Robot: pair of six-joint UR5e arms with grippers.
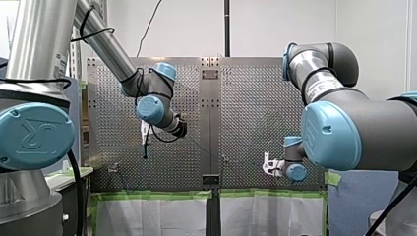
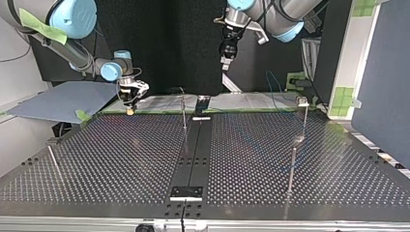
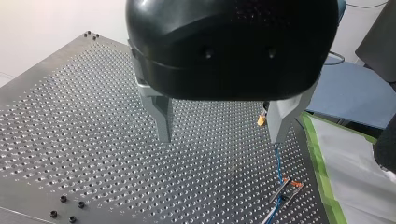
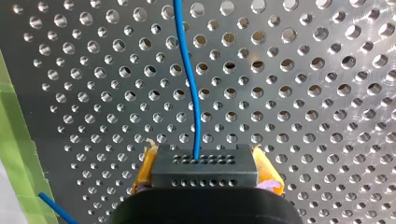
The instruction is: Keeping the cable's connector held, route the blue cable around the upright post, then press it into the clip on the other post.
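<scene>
My right tool (image 2: pixel 130 101), upper left in the top view, clamps the connector (image 4: pixel 204 167) of the blue cable (image 4: pixel 189 79); my left tool (image 3: pixel 220 136) hangs wide above the bench (image 3: pixel 70 140).

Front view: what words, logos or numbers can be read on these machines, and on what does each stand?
"UR": raised logo on the blue cap of my left arm, only just legible.
Too blurred to read: the white label on my right arm.
Too blurred to read: the small label on my left arm's silver tube.
Nothing else legible there.
</scene>
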